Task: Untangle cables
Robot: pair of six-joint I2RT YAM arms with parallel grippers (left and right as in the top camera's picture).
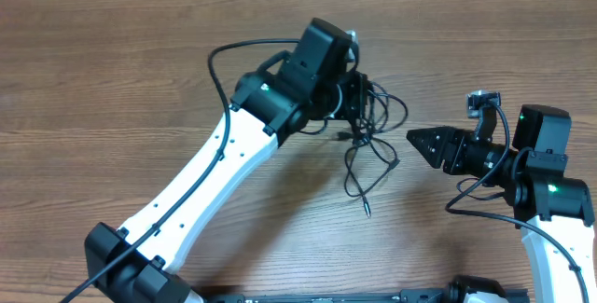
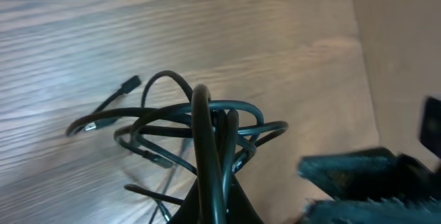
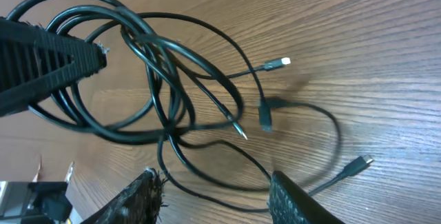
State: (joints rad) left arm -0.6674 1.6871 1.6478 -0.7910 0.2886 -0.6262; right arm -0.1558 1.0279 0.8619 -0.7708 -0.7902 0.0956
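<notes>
**Our left end effector (image 1: 357,98) grips the cables (image 1: 368,144)**

We see it pinching the tangled clump, whose loops and plug ends hang above the wooden bench (image 1: 112,79). The right end effector (image 1: 418,142) sits just beside the cables, its fingers (image 3: 148,196) spread, holding nothing.

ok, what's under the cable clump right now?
Bare wooden table shows through the loops of the cables, nothing else. The left gripper, shut on them, covers the strands it clamps, so what's under those is hidden.
</notes>
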